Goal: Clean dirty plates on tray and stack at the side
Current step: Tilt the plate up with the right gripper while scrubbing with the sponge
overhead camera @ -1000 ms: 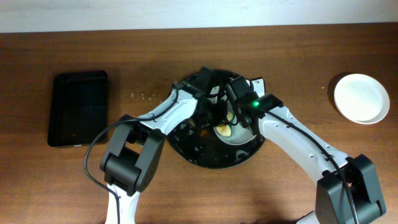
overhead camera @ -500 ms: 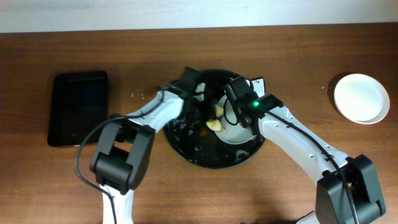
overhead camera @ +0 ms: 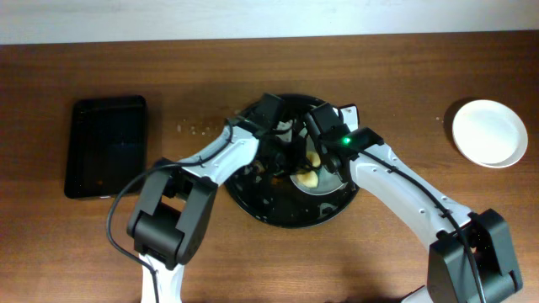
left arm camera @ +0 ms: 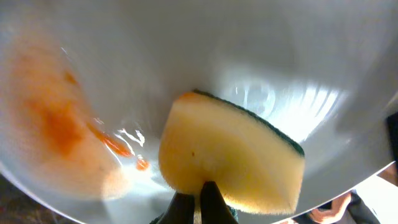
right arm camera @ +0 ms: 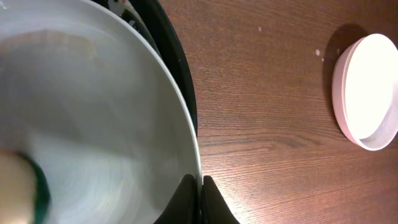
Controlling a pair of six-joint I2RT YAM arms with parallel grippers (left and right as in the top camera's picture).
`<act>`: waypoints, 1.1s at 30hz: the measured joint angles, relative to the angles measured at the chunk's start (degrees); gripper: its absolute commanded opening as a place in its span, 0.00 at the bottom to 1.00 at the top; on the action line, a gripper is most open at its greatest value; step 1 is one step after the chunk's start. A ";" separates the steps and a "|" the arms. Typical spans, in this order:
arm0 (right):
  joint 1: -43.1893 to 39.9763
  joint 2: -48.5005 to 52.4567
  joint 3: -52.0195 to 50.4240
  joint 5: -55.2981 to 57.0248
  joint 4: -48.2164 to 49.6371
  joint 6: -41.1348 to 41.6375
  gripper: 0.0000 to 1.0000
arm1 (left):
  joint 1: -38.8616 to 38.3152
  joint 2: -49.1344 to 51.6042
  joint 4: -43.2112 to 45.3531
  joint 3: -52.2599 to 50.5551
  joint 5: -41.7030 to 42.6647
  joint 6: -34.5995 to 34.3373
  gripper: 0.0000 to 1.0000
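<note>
A brown wooden counter (overhead camera: 404, 67) stretches under everything. A small black rectangular tray (overhead camera: 106, 146) lies near its left edge, pale crumbs (overhead camera: 195, 129) scattered just beside it. A yellow sponge (left arm camera: 230, 155) with a green back is held in the left gripper.

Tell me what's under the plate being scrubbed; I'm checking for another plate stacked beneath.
The plate sits over a round black tray, whose rim shows beside it. Whether another plate lies beneath cannot be seen: the plate itself and the sponge on it cover that spot.
</note>
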 measured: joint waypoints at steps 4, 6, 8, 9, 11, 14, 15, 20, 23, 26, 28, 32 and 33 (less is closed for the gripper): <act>0.00 0.00 0.00 -0.02 0.00 -0.04 0.04 | -0.74 -0.02 -0.33 -0.02 -1.86 0.02 0.00; 0.00 0.00 0.00 -0.02 0.00 -0.02 0.04 | -0.74 -0.02 -0.09 -0.37 -3.02 0.02 0.00; 0.00 0.00 0.00 -0.02 0.00 -0.04 0.04 | -0.72 -0.02 -0.09 -0.90 -4.11 0.02 0.00; 0.00 0.00 0.00 -0.02 0.00 -0.02 0.04 | -0.72 0.00 -0.07 -1.05 -4.50 0.02 0.00; 0.00 0.00 0.00 -0.02 0.00 -0.02 0.04 | -0.63 0.02 -0.15 -1.16 -5.09 0.02 0.00; 0.00 0.00 0.00 -0.02 0.00 -0.02 0.04 | -0.02 0.02 -0.37 -1.20 -5.42 0.02 0.00; 0.00 0.00 0.00 -0.02 0.00 -0.02 0.04 | 0.59 0.02 -0.37 -1.25 -5.60 0.02 0.00; 0.00 0.00 0.00 -0.02 0.04 -0.02 0.04 | 5.86 0.61 -0.33 -1.27 -6.38 0.02 0.00; 0.00 0.00 0.00 -0.02 0.02 -0.02 0.04 | 8.50 0.79 -0.35 -1.20 -6.56 0.17 0.00; 0.00 0.00 0.00 -0.02 0.02 -0.02 0.04 | 9.75 0.83 -0.39 -0.31 -5.38 0.17 0.00; 0.00 0.00 0.00 -0.02 0.02 -0.02 0.04 | 9.38 0.83 -0.37 0.76 -3.39 0.20 0.00; 0.00 0.00 0.00 -0.02 0.02 -0.02 0.04 | 6.25 0.83 -0.37 1.46 1.07 0.22 0.00; 0.00 0.00 0.00 -0.02 0.02 -0.02 0.04 | 5.31 0.83 -0.37 1.46 1.84 0.22 0.00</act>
